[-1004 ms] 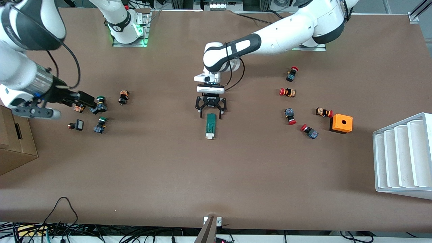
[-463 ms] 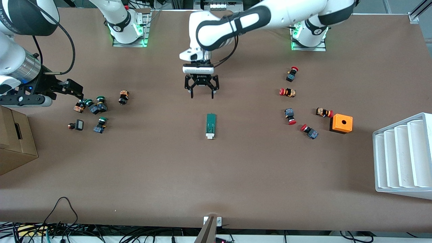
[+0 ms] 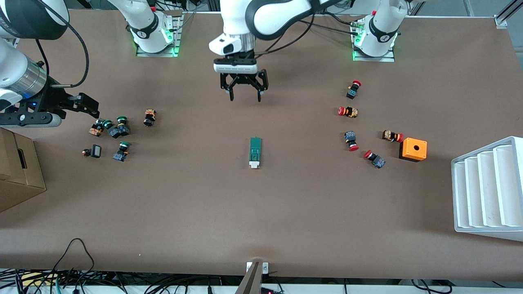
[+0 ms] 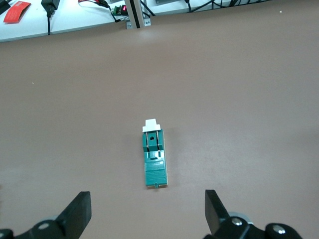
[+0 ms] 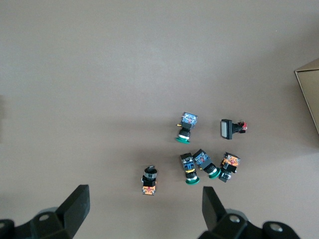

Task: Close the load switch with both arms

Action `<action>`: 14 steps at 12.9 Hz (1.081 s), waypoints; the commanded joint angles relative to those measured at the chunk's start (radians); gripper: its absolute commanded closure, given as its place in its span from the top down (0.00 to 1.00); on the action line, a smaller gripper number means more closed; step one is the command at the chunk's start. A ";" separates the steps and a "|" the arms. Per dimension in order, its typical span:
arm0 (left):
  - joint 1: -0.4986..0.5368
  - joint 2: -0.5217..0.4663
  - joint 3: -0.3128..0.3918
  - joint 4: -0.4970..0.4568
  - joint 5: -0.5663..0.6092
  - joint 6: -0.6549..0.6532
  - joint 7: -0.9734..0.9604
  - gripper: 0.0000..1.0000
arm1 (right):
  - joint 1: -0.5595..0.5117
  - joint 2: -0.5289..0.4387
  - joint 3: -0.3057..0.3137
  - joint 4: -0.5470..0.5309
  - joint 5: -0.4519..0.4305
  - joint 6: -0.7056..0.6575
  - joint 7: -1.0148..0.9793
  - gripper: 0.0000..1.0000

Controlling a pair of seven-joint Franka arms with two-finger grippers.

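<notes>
The load switch (image 3: 255,152) lay alone on the bare middle of the table (image 3: 261,212), well apart from both clusters of push-buttons, probably so that each arm could reach it unobstructed. Its long axis ran toward and away from the front camera, with the white sliding piece (image 3: 254,164) at the end nearer that camera and the dark-green body pointing toward the robots' bases. The left gripper (image 3: 244,90) hung in the air over bare table between the switch and the bases, fingers (image 4: 75,215) spread apart and holding nothing; its wrist view looked straight along the switch (image 4: 154,160). The right gripper (image 3: 88,107) hung over the green-capped push-buttons (image 3: 114,130) at the right arm's end of the table, fingers (image 5: 75,205) likewise apart and empty.
</notes>
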 commanded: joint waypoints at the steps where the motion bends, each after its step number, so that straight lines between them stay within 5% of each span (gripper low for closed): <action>1: 0.001 -0.038 0.014 0.147 -0.177 -0.129 0.213 1.00 | -0.005 0.001 0.013 0.063 -0.015 -0.093 -0.007 1.00; 5: 0.000 -0.038 0.112 0.425 -0.416 -0.312 0.489 1.00 | -0.006 0.001 0.013 0.106 -0.003 -0.132 0.043 1.00; 8: -0.012 -0.041 0.277 0.577 -0.611 -0.417 0.710 1.00 | 0.001 0.003 0.012 0.126 0.000 -0.130 0.081 1.00; 10: -0.014 -0.078 0.441 0.608 -0.749 -0.449 0.892 1.00 | 0.003 0.003 0.014 0.129 0.002 -0.127 0.082 1.00; 12: -0.046 -0.142 0.707 0.602 -0.930 -0.449 1.072 1.00 | 0.004 0.004 0.014 0.130 0.002 -0.118 0.079 1.00; 14: -0.071 -0.181 0.903 0.578 -1.065 -0.486 1.161 1.00 | 0.006 0.011 0.015 0.138 -0.001 -0.116 0.090 1.00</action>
